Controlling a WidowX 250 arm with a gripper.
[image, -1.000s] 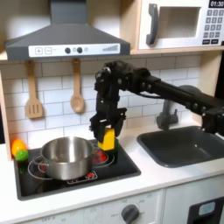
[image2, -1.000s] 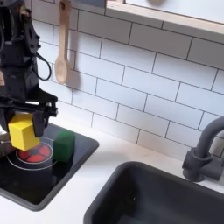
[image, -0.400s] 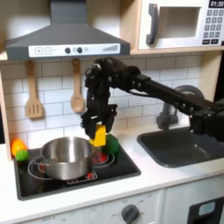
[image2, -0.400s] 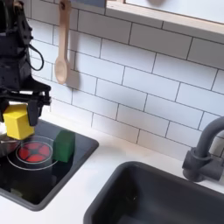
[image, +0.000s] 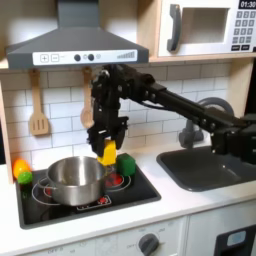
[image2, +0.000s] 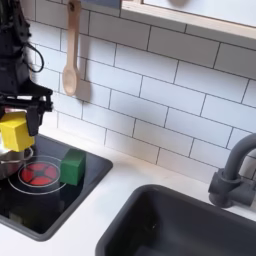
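My black gripper (image: 108, 150) is shut on a yellow block (image: 108, 153), held in the air just above the right rim of the steel pot (image: 73, 178) on the black stovetop (image: 140, 192). In the second exterior view the gripper (image2: 14, 128) carries the yellow block (image2: 13, 132) at the second exterior view's left edge, above the red burner ring (image2: 38, 175). A green block (image: 125, 164) sits on the stovetop to the right of the pot in the first exterior view; the green block (image2: 72, 166) stands beside the burner ring.
A dark sink (image: 212, 166) with a faucet (image: 192, 130) lies at the first exterior view's right. Wooden spatula (image: 38, 105) and spoon (image: 87, 100) hang on the tiled wall. A yellow-green-red toy (image: 20, 170) sits at the stovetop's left edge. Range hood (image: 75, 45) and microwave (image: 212, 27) are above.
The arm has swung toward the first exterior view's left, carrying the yellow block from beside the green block to the pot's right rim and a little higher. Green block and pot stayed put.
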